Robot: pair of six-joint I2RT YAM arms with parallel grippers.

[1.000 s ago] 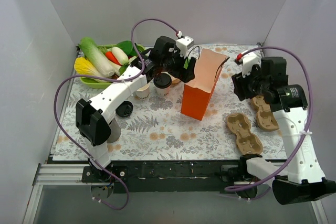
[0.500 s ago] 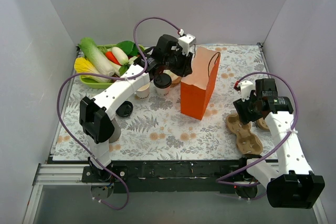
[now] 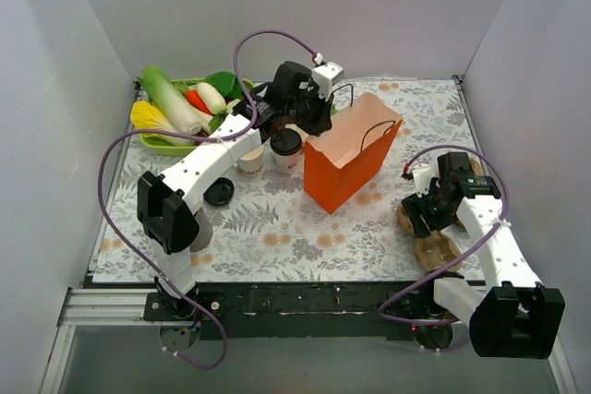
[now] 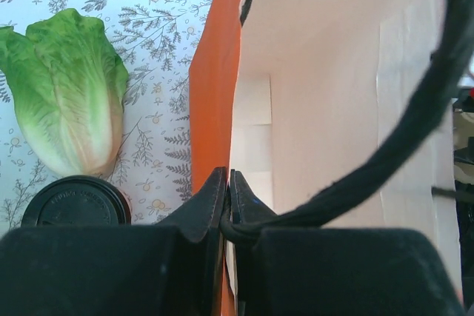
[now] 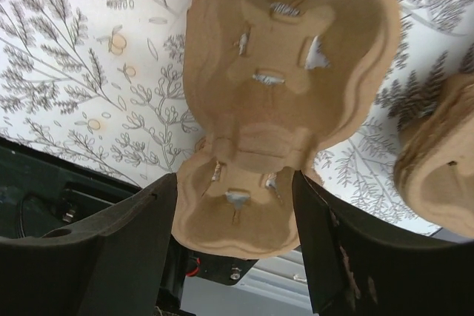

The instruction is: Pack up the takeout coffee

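Takeout coffee not yet packed, beside a tilted orange bag

The lidded cup is seen upright on the desk, just beside the bag's left wall and below the left arm; the left tool is pinched closed on the paper wall at the bag's rim, and the bag is held leaning rather than square; the right tool is spread wide with nothing gripped, over a pulp carrier, well apart from the cup; a topple of the bag is judged the main risk, since it is held at one spot only; its wall could also be swung against the cup and the coffee knocked over; the mouth might be pulled shut before anything can be lowered in.
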